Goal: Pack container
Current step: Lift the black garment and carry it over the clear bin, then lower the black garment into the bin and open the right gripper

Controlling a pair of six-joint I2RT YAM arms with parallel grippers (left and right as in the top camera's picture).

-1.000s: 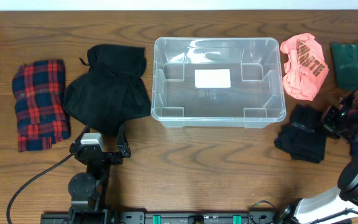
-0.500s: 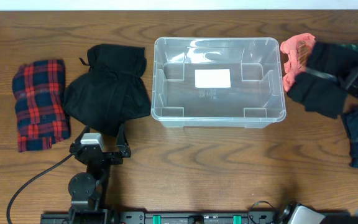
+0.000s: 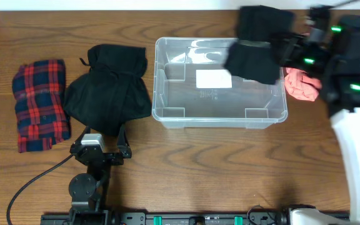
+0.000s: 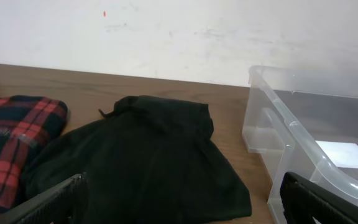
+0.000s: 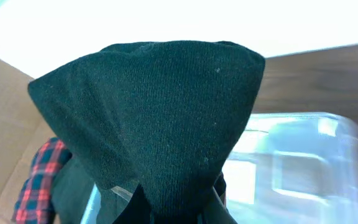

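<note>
On the far left a folded red-and-blue plaid cloth (image 3: 40, 105) is lying on the wooden table (image 3: 199, 169), just beside a crumpled black garment (image 3: 108, 90). The left gripper (image 4: 184, 186) is facing that garment, jaws wide apart and empty. The large clear plastic container (image 3: 186, 120) is sitting mid-table with nothing inside. Over its far right corner the right gripper (image 3: 284, 49) is holding a folded black knit cloth (image 3: 255, 47), clamped tight. A pink cloth (image 3: 300, 89) is lying beside the bin. Packing is barely beginning, I'd say; everything remains.

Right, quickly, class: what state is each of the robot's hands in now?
Left hand: open, holding nothing.
Right hand: shut on a black cloth, held up near the container.
</note>
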